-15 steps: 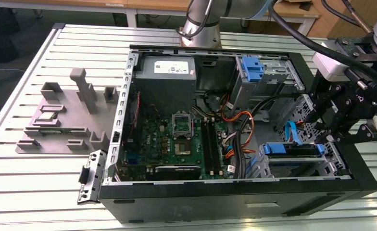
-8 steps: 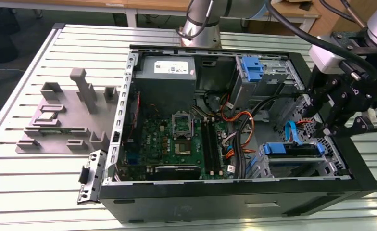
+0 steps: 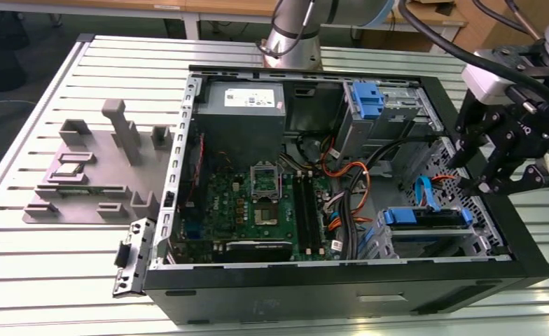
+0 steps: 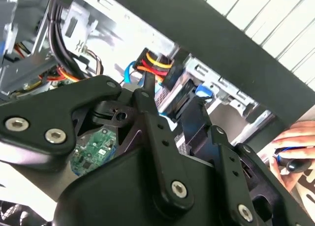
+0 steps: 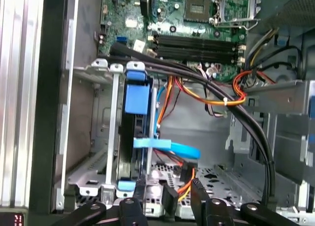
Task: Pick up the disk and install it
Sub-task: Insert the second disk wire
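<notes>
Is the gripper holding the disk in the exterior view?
No. The gripper hangs with nothing between its fingers, above the case's edge.

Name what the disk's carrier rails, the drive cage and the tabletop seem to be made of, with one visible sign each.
Disk carrier rails: probably moulded plastic, uniformly bright blue with a soft sheen. Drive cage: likely stamped sheet metal, thin, bare grey, folded and perforated. Tabletop: apparently extruded aluminium, pale matte silver with long parallel slots.

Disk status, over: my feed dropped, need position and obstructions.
Gripper at case edge, exterior view's right, by drive cage. Disk sitting in cage, blue rails showing. Cables crowd alongside.
</notes>
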